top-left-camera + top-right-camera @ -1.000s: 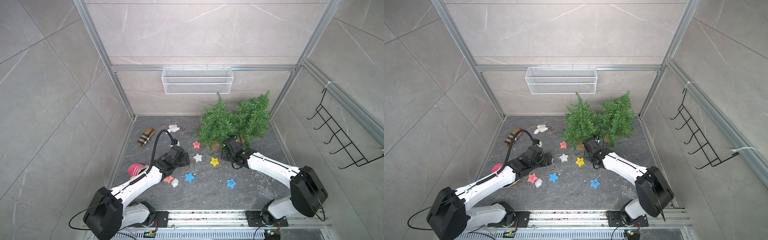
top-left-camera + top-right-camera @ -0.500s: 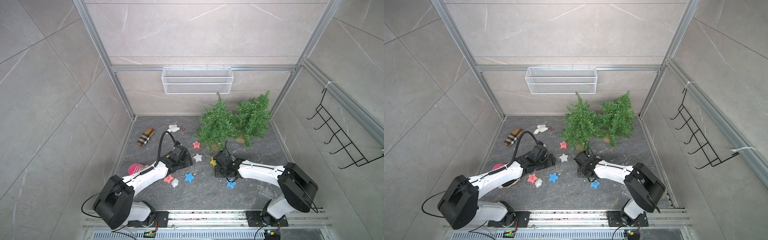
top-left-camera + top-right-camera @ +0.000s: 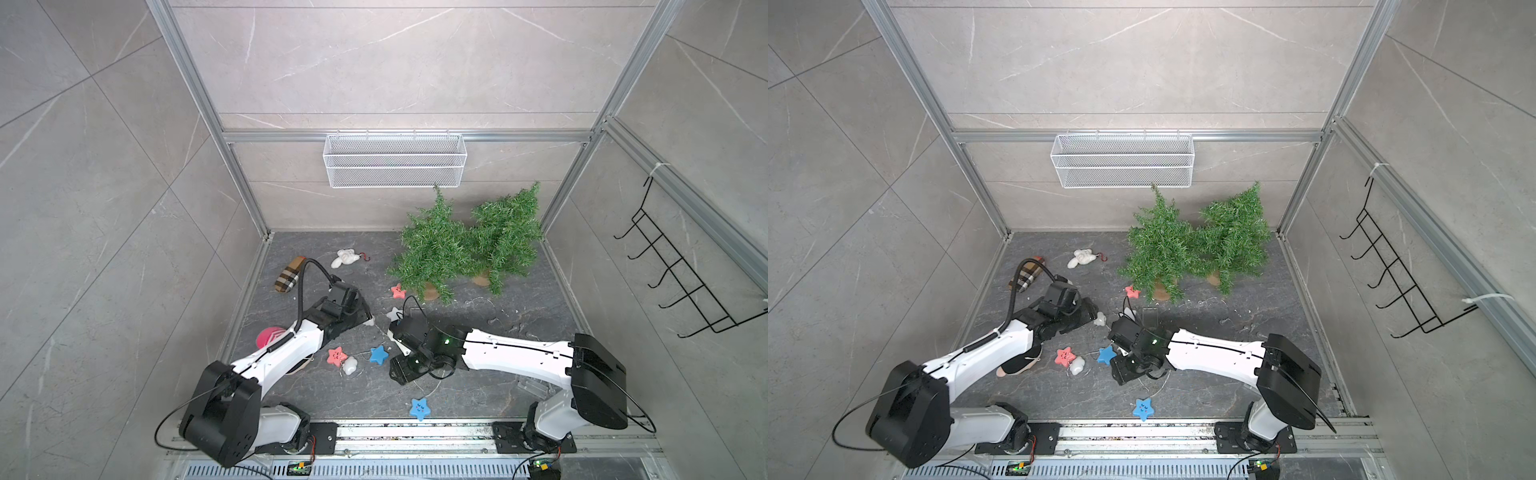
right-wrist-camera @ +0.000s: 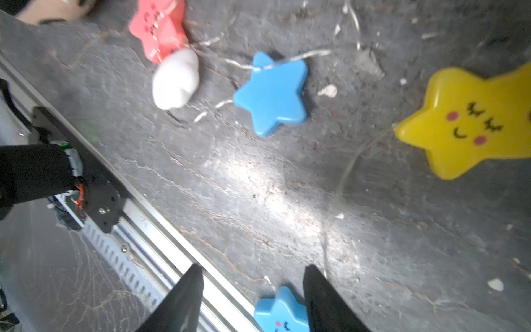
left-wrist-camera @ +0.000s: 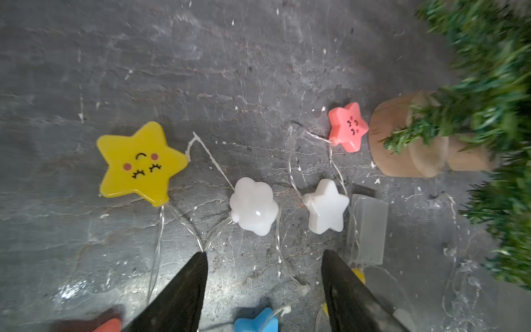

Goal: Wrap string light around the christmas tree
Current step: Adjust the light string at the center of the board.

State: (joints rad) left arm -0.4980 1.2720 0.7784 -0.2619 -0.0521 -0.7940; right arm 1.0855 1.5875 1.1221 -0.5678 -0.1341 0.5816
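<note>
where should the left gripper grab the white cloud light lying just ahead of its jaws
Take the white cloud light across its puffy body, coming down from above: it lies flat on the floor, and the wire is too thin to pinch surely. The open left gripper looks wide enough.
</note>
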